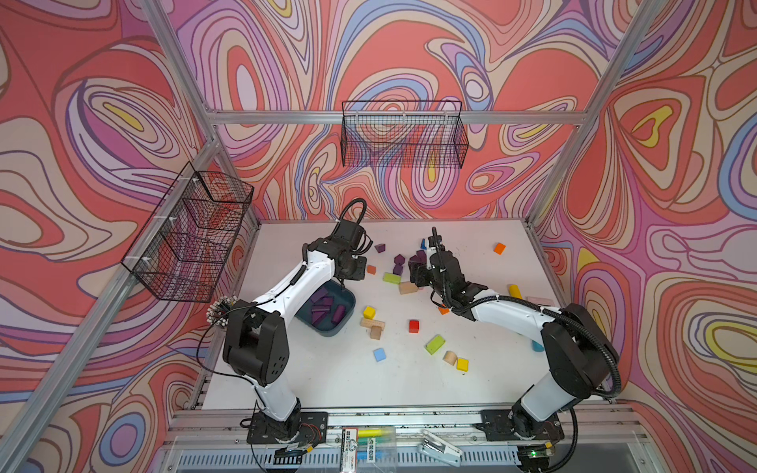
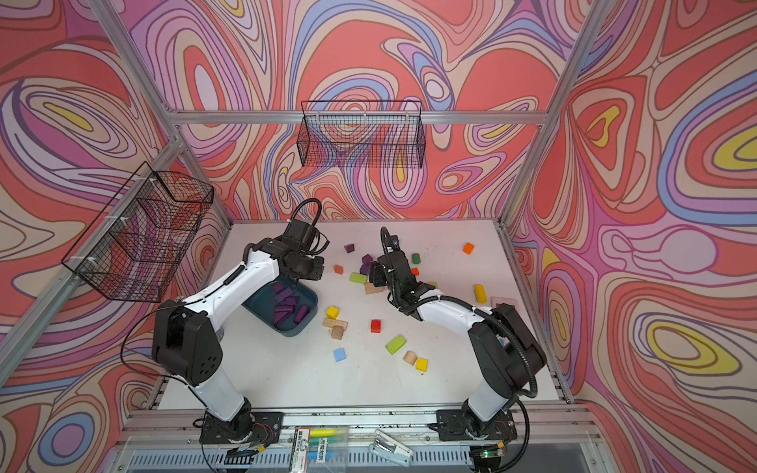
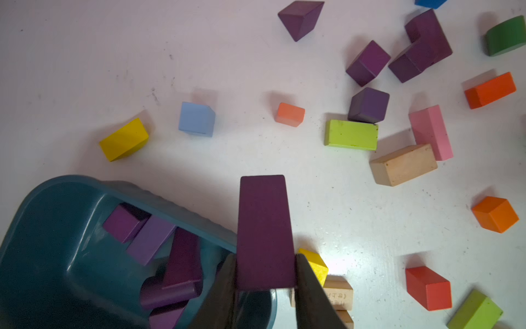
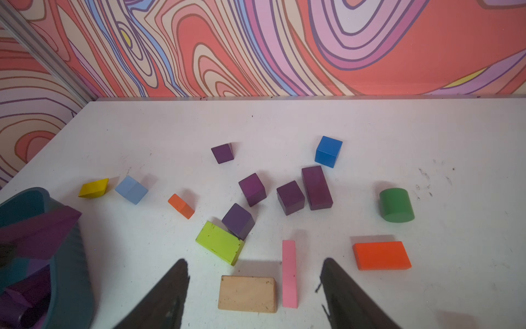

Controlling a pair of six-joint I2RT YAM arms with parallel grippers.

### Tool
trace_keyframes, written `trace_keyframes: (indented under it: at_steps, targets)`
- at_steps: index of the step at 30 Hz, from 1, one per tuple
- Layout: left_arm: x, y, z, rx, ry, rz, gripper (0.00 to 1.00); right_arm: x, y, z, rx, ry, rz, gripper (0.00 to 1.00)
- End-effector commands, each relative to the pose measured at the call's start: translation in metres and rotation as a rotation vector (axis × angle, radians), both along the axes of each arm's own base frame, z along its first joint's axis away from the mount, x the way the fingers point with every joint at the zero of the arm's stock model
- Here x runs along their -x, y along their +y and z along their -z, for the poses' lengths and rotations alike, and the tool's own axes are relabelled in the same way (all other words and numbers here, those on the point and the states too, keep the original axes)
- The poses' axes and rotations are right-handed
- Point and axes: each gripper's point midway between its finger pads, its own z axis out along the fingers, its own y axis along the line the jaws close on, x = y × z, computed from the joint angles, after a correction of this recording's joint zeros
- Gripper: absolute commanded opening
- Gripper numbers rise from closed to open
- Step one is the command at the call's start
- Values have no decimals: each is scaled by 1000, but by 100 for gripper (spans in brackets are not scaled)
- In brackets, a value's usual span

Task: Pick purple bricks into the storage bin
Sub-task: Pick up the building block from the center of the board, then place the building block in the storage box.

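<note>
carrying step: the left gripper (image 3: pixel 266 273) was clamped on a long purple brick (image 3: pixel 264 228), one jaw on each long face.
brick position: the long purple brick hung across the rim of the storage bin (image 3: pixel 170 203), part over the bin and part over the tabletop (image 3: pixel 85 71).
bin contents: several stored purple bricks (image 3: pixel 182 256) lay inside, some overlapping.
right gripper: the right gripper (image 4: pixel 256 260) stood open and empty above a plain wooden block (image 4: pixel 247 293) and a pink slab (image 4: pixel 289 273).
remaining work: five loose purple bricks (image 4: pixel 290 197) lay on the tabletop, two side by side and one against a lime block (image 4: pixel 219 242).
step in hand: judged as transport to the bin, release not yet made.
next move: it called for shifting the long purple brick further over the bin's interior, lowering it, then parting the jaws. the right gripper would need to reach past the pink slab to the purple cluster.
</note>
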Motion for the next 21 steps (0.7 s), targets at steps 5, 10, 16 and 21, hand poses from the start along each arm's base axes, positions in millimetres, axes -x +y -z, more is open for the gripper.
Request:
trace_keyframes:
  at_steps: [5, 10, 16, 21]
  targets:
    - [23, 49, -1, -25, 26, -135, 31, 0, 3, -10, -36, -25, -25, 76]
    - [32, 78, 4, -114, 22, -199, 31, -1, 6, -10, -40, -25, -33, 76]
    - [38, 108, 15, -253, 29, -251, 31, -1, 7, -11, -45, -31, -38, 76]
    - [43, 133, 24, -334, 39, -307, 31, -3, 10, -10, -47, -32, -46, 76]
